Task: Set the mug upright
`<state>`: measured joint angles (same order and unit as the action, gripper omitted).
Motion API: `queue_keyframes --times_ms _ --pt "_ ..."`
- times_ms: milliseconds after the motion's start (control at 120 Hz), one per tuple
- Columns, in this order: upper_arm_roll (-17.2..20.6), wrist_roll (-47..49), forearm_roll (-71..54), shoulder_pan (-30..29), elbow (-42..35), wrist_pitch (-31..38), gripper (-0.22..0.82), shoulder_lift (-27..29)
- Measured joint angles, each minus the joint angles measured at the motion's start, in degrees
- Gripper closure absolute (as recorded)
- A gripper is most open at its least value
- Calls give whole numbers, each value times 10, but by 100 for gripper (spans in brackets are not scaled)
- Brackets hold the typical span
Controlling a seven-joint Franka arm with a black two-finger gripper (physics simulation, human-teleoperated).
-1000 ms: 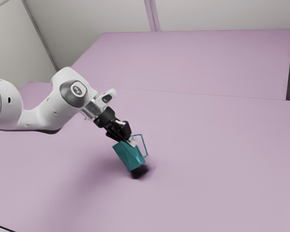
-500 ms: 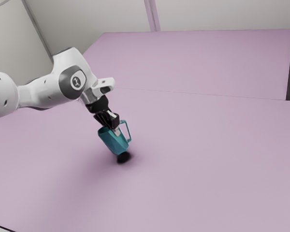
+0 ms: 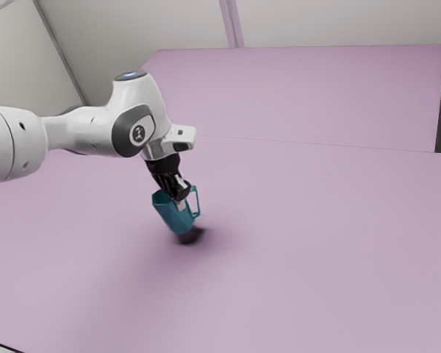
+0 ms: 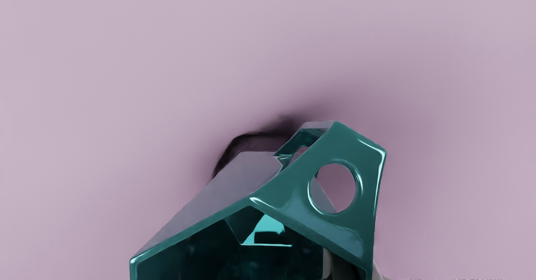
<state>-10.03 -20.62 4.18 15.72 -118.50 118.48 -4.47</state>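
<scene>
Since the frame half a second ago, the white robot arm (image 3: 136, 121) has shifted its hand toward the exterior view's right and brought it nearer to vertical. The teal, faceted, glossy mug (image 3: 173, 214) is in nearly the same place, its lean perhaps slightly less. Nearest the wrist camera, the black two-finger gripper (image 4: 354, 270) has its fingers closed on the mug's wall near the handle, one inside the mouth and one outside. The mug's long axis slants: its open mouth points up and toward the exterior view's left, while the base points down and toward that view's right. The angular teal handle (image 4: 367, 171), pierced by a round hole, sticks out on the exterior view's right. Below the base lies a dark shadow (image 3: 190, 236); whether the base touches the surface, I cannot tell. By my judgement the task is partway: the mug is gripped and mouth-up in the main, but not upright. What remains is to take out the lean, set the base flat and let go. Beyond the mug, the plain pink surface (image 3: 316, 235) stretches back toward pale grey walls (image 3: 338, 22).
</scene>
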Motion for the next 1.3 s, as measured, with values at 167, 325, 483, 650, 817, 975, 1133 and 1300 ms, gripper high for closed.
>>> queue_keyframes --times_ms 167,325,483,650,817,975,1133,1300 --pt "0 7 -21 -1 4 0 79 -19" --pt "2 12 -27 -1 4 0 79 -34" --pt "3 16 -27 -1 3 0 62 -37" --pt "2 18 -27 1 3 0 29 -31" --pt "2 20 -35 4 3 0 13 -5" --pt "0 22 -48 4 43 -3 6 8" --pt "-2 27 -89 0 127 -43 3 11" --pt "-3 37 -119 -9 236 -120 1 12"
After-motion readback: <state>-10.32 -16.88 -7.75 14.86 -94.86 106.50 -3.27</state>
